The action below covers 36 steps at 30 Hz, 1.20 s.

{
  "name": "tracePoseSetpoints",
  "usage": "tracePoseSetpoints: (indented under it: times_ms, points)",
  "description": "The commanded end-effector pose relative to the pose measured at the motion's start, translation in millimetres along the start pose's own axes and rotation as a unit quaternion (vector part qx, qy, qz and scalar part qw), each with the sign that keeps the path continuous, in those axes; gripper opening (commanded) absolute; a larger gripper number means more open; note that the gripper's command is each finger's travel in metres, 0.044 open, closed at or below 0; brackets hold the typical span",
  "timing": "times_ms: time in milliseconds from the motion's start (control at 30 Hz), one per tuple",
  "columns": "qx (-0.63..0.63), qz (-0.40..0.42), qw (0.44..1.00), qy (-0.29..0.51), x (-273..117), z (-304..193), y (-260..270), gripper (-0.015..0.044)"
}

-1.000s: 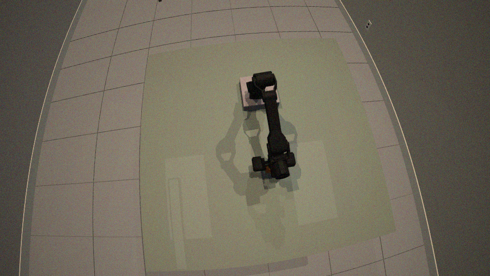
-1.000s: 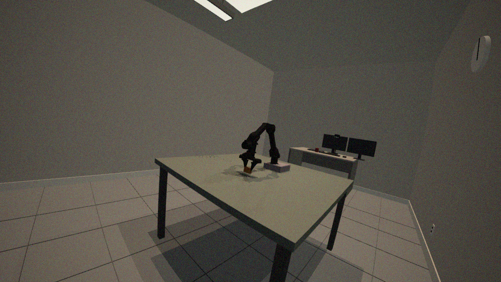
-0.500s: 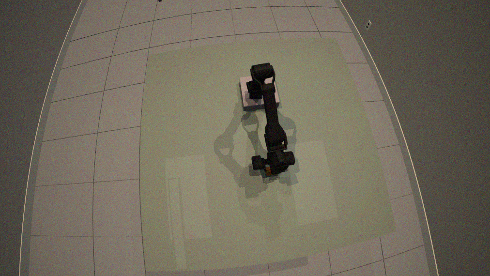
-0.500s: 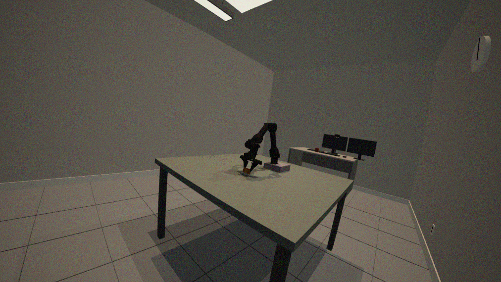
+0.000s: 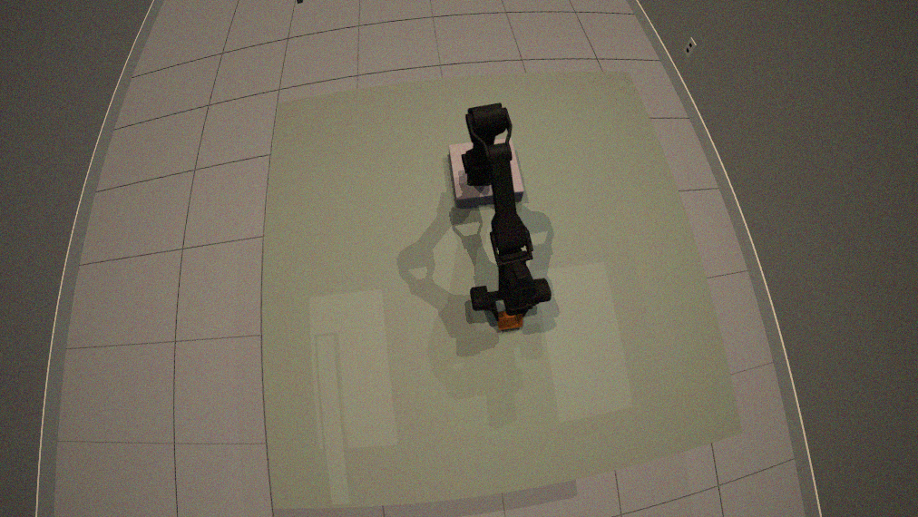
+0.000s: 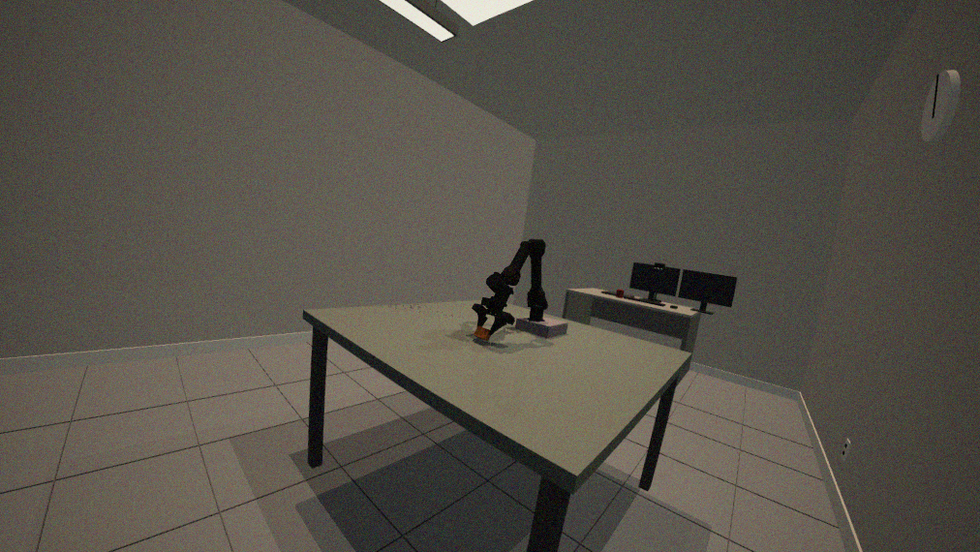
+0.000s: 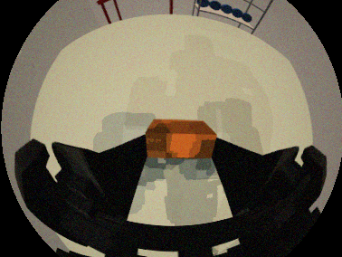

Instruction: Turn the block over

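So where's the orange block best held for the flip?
By its two opposite side faces, as the end effector grips it now: the block is a low box lying flat across the fingers, approached from above, leaving top and bottom free to rotate.

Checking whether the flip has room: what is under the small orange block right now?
The orange block is clamped in the black gripper. Below it, the wrist view shows pale green table and shadow. Its underside and any gap stay hidden.

Top view looks straight down over the desk (image 5: 359,192); exterior stands far off its corner; wrist view skims the same desk close.
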<state>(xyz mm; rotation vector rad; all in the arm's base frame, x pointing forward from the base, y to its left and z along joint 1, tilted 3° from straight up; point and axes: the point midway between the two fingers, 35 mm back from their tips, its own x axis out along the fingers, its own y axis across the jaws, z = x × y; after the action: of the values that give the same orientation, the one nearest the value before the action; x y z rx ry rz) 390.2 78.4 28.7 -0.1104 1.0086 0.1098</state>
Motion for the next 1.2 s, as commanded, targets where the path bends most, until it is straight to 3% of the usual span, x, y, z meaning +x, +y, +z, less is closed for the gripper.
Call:
tracePoseSetpoints:
  times_ms: [0, 700, 1167]
  points:
    - [-0.002, -0.002, 1.000, -0.027, -3, -1, -1, 0.0000]
    - [-0.003, 0.001, 0.989, -0.149, 35, -4, 2, 0.0000]
    - [-0.003, 0.000, 0.969, -0.247, 41, -14, 1, 0.0000]
